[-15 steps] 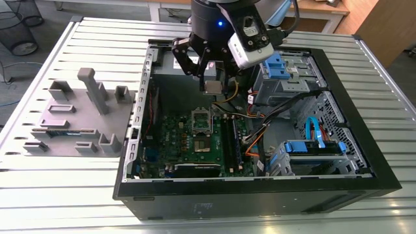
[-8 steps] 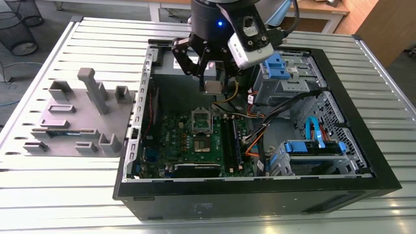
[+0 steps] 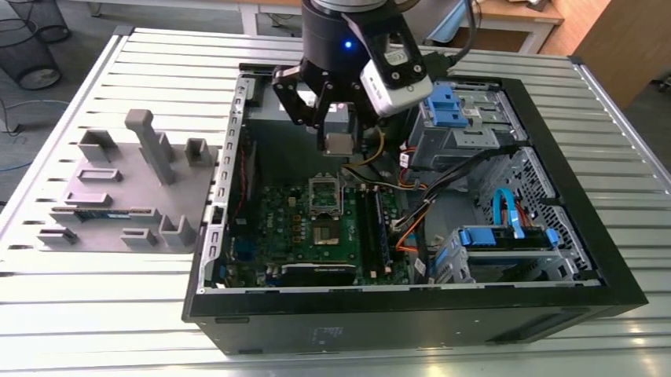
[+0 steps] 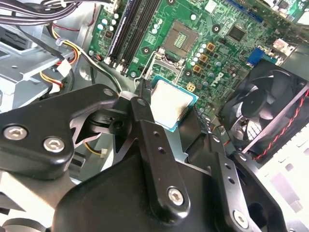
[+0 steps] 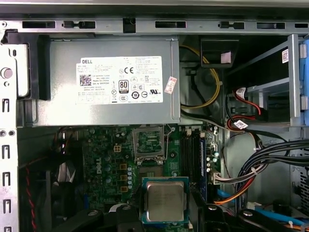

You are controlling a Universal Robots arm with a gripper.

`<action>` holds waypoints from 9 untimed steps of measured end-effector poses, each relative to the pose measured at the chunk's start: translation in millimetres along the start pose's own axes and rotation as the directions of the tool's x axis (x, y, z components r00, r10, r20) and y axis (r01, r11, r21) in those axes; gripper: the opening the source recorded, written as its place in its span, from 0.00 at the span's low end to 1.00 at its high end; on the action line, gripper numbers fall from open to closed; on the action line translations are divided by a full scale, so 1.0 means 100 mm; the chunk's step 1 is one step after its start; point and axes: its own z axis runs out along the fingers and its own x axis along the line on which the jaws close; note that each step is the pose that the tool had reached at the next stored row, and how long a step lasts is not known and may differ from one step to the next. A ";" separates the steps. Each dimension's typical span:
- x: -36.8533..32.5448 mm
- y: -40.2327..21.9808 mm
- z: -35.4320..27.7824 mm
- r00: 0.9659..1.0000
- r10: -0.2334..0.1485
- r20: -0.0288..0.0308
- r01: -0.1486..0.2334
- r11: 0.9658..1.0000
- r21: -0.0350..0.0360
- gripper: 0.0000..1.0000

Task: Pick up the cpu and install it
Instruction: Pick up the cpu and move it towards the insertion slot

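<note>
The cpu, a small square chip with a silver-grey top, hangs in the air over the green board inside the open computer case. My gripper is shut on it, one black finger on each side. In both wrist views the cpu sits between the fingers, its metal face showing. The dark metal-framed socket lies open on the board, below the chip and a little apart from it.
A grey moulded tray lies on the slatted table at the exterior view's left, with a thin green stick in it. Around the socket are a power supply, a black fan, cable bundles and blue drive brackets.
</note>
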 end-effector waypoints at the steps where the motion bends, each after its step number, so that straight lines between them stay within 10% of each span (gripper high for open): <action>1: 0.003 -0.002 0.008 1.000 0.000 0.000 0.000 1.000 0.000 0.47; 9: 0.018 -0.014 0.060 1.000 0.000 0.000 0.000 1.000 0.001 0.47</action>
